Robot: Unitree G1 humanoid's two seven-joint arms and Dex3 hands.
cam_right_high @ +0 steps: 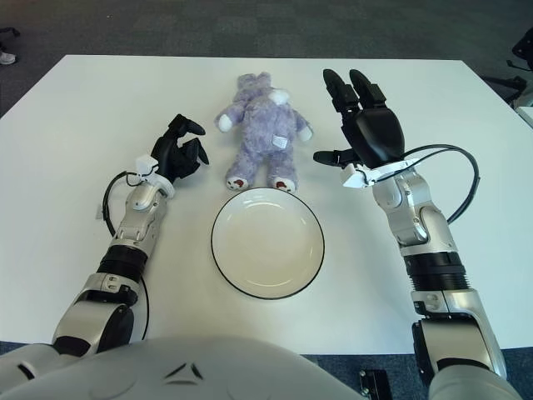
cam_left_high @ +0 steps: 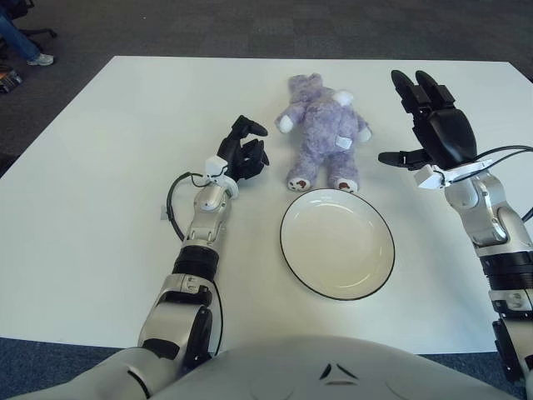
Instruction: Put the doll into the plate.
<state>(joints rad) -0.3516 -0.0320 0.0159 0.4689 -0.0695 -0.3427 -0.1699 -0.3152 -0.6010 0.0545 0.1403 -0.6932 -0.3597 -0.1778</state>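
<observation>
A purple plush doll [cam_left_high: 323,129] lies face down on the white bench [cam_left_high: 100,167], head toward the far edge and feet pointing toward the robot, its soles just beyond the far rim of the plate [cam_left_high: 337,242]. A small white tag is sewn on its body, but any writing on it is too small to read, and no other label or brand shows on the things in view. The plate is a shallow white dish with a thin dark rim, holding nothing, and it sits nearer the robot than the doll, close to it but not touching. The right robot hand [cam_left_high: 433,125] is raised to the right of the doll, fingers spread and pointing away from the robot, thumb stuck out sideways toward the doll, holding nothing. The left robot hand [cam_left_high: 243,152] shows to the left of the doll, near its legs, fingers curled loosely together and gripping nothing. A black cable [cam_left_high: 173,204] loops beside the left forearm.
</observation>
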